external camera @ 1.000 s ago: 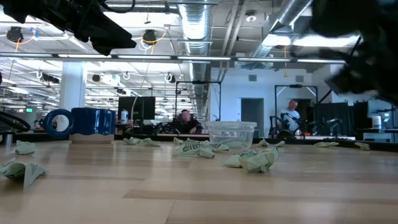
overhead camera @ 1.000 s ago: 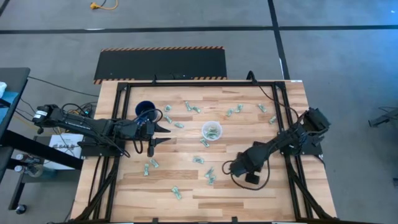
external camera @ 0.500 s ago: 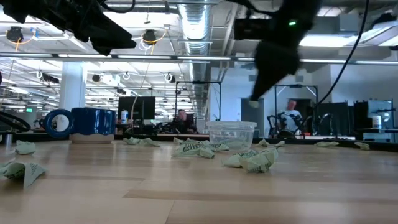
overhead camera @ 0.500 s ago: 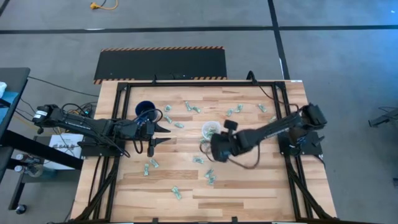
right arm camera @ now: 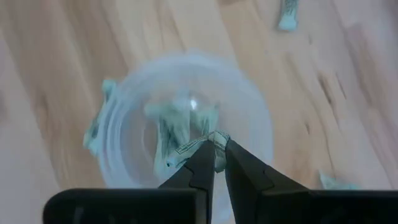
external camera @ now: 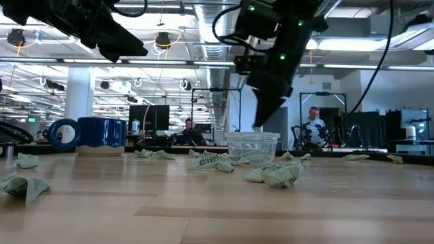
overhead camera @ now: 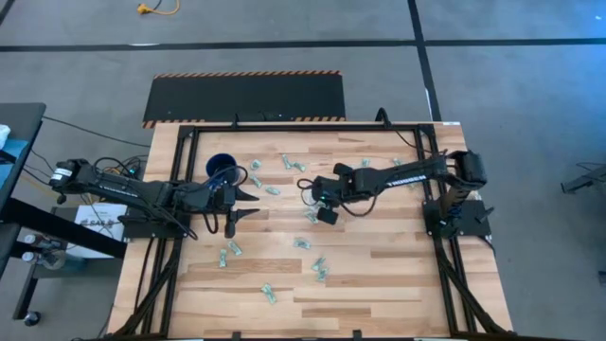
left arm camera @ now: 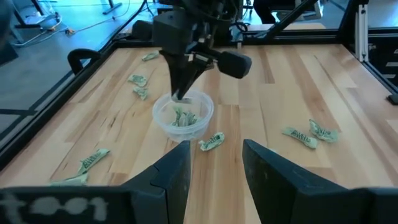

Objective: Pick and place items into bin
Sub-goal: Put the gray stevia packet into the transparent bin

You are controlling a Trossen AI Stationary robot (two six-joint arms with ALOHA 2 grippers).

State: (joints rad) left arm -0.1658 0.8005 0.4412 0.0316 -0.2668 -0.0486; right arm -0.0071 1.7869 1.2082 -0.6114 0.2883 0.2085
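Observation:
The clear plastic cup (left arm camera: 183, 116) stands mid-table with a few green-and-white wrapped pieces inside; my right arm partly covers it in the high view. My right gripper (right arm camera: 215, 148) hangs just above the cup's mouth (external camera: 252, 137), shut on one small wrapped piece. Many more wrapped pieces (overhead camera: 303, 243) lie loose on the wood around the cup. My left gripper (overhead camera: 250, 204) waits open, left of the cup and beside the blue mug, pointing toward the cup. My right gripper pinches a small wrapped piece (right arm camera: 217, 140) between the free ends of its two fingers. The fingers point down from above, over the cup's opening. The piece is lifted clear of the table and of the cup.
A dark blue handled mug (overhead camera: 221, 169) stands left of the cup near my left gripper. Loose pieces lie toward the far edge (overhead camera: 289, 163), the near edge (overhead camera: 270, 294) and beside the cup (left arm camera: 211, 141). A black frame rail (overhead camera: 445, 237) runs along the table's right side.
My right gripper has swung from the table's near right part toward the far left, rising and coming to a stop over the cup. My left arm has kept still.

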